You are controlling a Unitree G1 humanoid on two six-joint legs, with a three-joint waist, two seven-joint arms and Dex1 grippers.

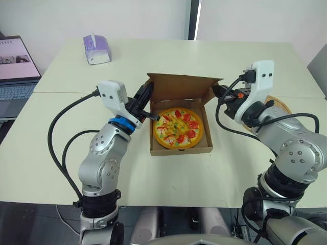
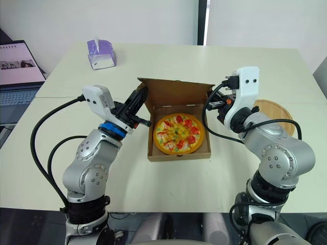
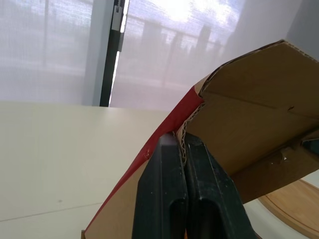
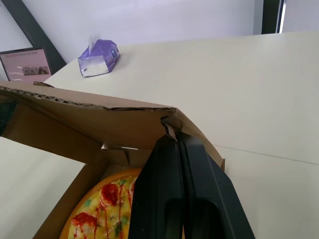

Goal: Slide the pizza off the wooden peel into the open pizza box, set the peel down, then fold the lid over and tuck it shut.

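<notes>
The pizza [image 1: 178,128] lies flat inside the pizza box [image 1: 181,149] near the middle of the table [image 1: 230,168], with the lid [image 1: 181,87] half raised over the back wall. The left gripper [image 3: 183,142] is pinched on the lid's left edge and the right gripper [image 4: 178,137] on its right corner. The wooden peel [image 2: 273,109] rests on the table beside the right arm.

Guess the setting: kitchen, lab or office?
Probably an office or lab room, not a kitchen: plain pale tables pushed together, an open laptop beside them, a purple tissue box, and a blind-covered window.
</notes>
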